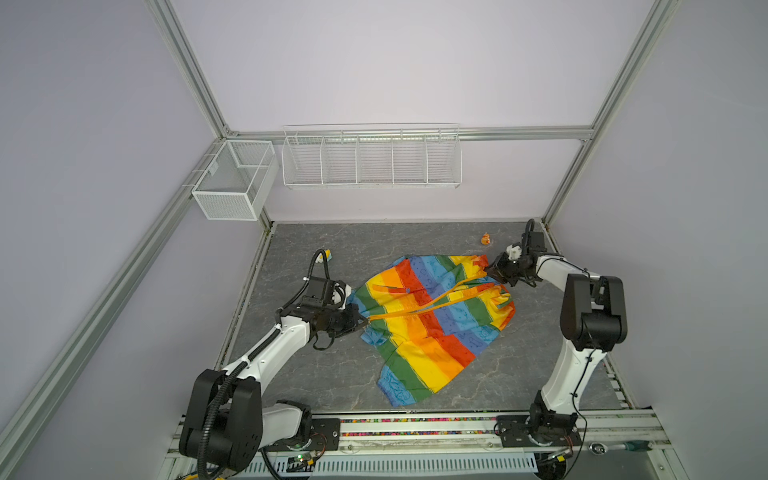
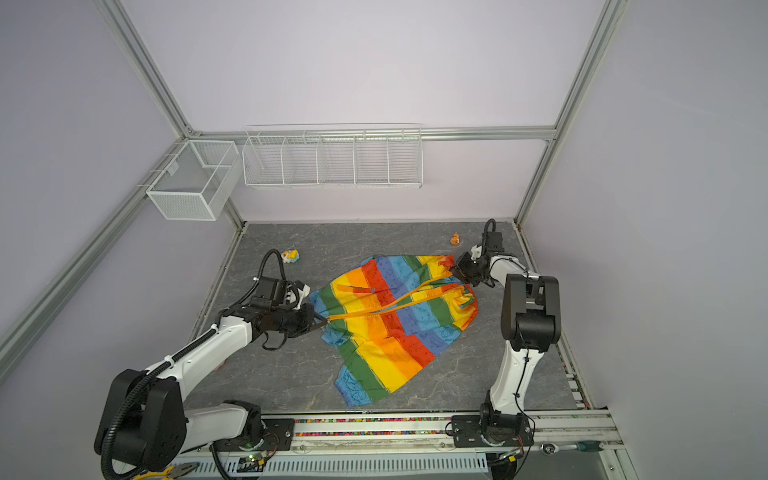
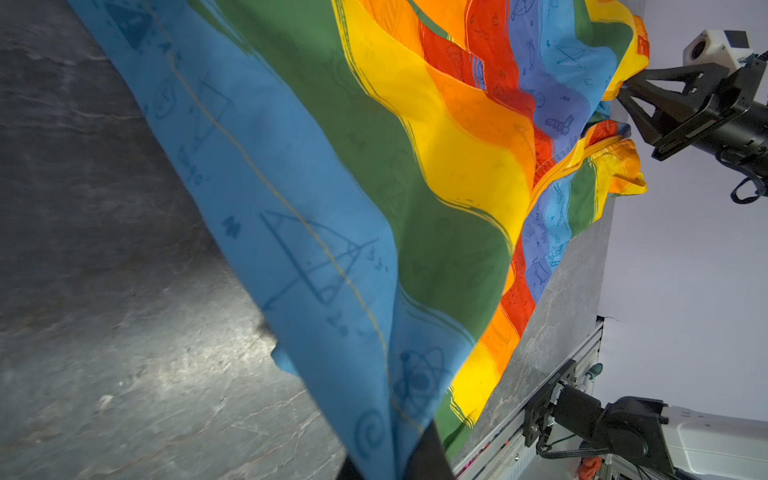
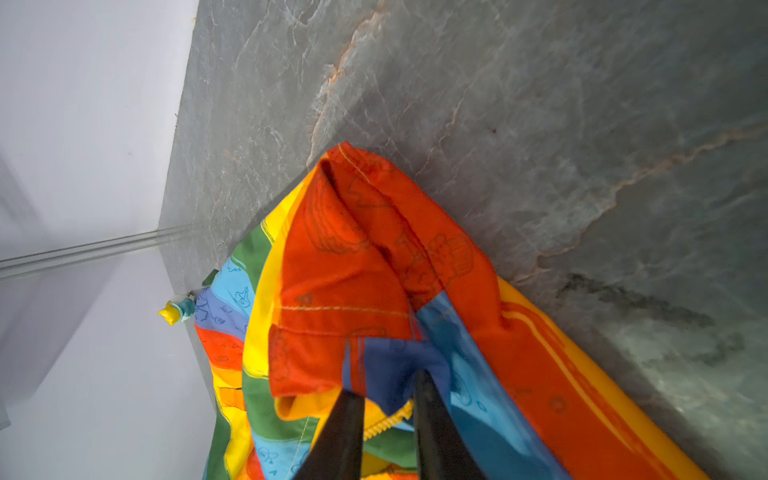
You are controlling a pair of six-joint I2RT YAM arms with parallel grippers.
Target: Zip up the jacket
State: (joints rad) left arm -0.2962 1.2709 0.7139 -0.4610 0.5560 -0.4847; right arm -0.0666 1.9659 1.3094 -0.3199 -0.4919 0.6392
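The rainbow-striped jacket [image 1: 424, 332] [image 2: 386, 336] lies spread on the grey tabletop. Its orange-yellow zipper band [image 1: 436, 305] runs stretched between my two grippers. My left gripper [image 1: 365, 320] [image 2: 326, 319] is shut on the blue hem end of the jacket [image 3: 316, 232]; in the left wrist view its dark fingertips [image 3: 428, 453] pinch the cloth. My right gripper [image 1: 490, 268] [image 2: 455, 266] [image 4: 386, 386] is at the collar end. Its jaws stand apart around a blue fold, with zipper teeth [image 4: 386, 424] showing in the gap. The red collar cloth [image 4: 353, 257] bunches ahead of it.
A small orange toy [image 1: 485, 239] [image 2: 455, 239] sits at the back right, and a yellow-white toy [image 1: 324, 256] [image 2: 291, 255] at the back left behind my left wrist. A wire rack [image 1: 370, 158] and a mesh box [image 1: 232, 178] hang on the walls. The arms' rail [image 1: 415, 426] runs along the front edge.
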